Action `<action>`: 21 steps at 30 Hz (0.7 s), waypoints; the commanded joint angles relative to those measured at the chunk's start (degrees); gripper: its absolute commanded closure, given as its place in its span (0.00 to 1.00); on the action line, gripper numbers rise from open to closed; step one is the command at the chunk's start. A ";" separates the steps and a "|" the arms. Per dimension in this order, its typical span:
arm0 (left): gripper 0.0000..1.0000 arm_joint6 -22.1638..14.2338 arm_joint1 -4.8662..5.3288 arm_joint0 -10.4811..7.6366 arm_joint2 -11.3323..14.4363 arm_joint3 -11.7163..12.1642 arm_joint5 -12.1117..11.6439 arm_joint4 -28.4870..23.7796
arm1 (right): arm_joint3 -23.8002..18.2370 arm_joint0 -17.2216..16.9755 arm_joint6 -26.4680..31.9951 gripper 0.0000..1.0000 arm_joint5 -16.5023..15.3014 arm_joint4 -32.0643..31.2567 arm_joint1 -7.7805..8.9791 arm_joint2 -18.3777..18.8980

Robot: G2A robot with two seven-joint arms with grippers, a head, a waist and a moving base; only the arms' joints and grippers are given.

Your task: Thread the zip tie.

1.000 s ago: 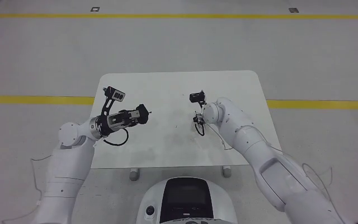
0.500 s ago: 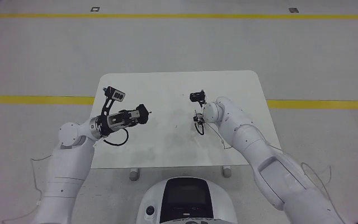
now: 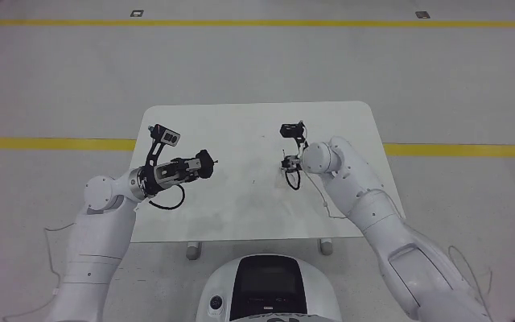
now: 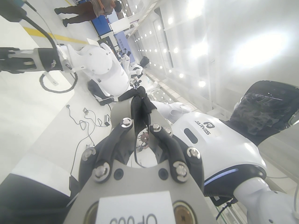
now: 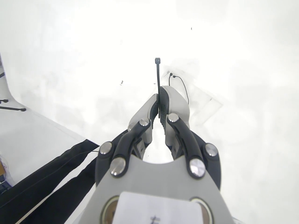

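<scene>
Right claw (image 5: 159, 99) clamped zip tie (image 5: 158, 75), head poking out, likely for threading; left claw (image 4: 139, 104) closed, well apart.

A white desk (image 3: 241, 121) stands on a pale grey floor (image 3: 80, 72) crossed by two yellow lines (image 3: 241, 22), a clear sheet (image 5: 205, 104) lies flat on the desk, and loose cables (image 4: 79, 122) trail over the floor.

Zip tie (image 5: 158, 78) plain black against the white table (image 3: 241, 129). Right gripper (image 5: 159, 101) grey, its pads (image 5: 164, 104) black and ribbed. Floor (image 3: 257, 64) beyond the table pale grey, crossed by yellow stripes (image 3: 64, 143).
</scene>
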 commanded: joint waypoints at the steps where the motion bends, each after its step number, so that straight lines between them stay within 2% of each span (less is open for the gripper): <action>1: 1.00 0.00 0.00 0.00 0.00 0.00 0.00 0.00 | -6.09 -2.65 2.27 1.00 -0.19 0.00 0.98 2.43; 2: 1.00 0.00 0.00 0.00 0.00 0.00 0.00 0.00 | -8.68 -3.73 2.88 1.00 0.14 -0.63 1.40 3.39; 11: 1.00 0.00 0.00 0.00 0.00 0.00 0.00 0.00 | -8.68 -3.73 2.88 1.00 0.14 -0.63 1.40 3.39; 13: 1.00 1.62 0.12 0.24 0.15 -0.59 1.08 0.93 | -10.05 -4.77 0.28 1.00 -3.24 0.77 1.72 4.58; 14: 1.00 1.60 0.27 0.28 -0.08 -0.51 1.88 1.49 | -10.95 -5.43 -0.18 1.00 -6.10 2.18 1.96 5.42; 16: 1.00 0.68 0.65 0.20 -0.72 0.16 4.39 1.56 | -12.76 -6.84 -0.26 1.00 -14.02 4.15 2.75 7.39; 21: 1.00 -1.93 1.61 -0.76 -1.88 2.64 9.56 2.97 | -14.01 -8.94 0.13 1.00 -26.15 8.68 4.06 10.48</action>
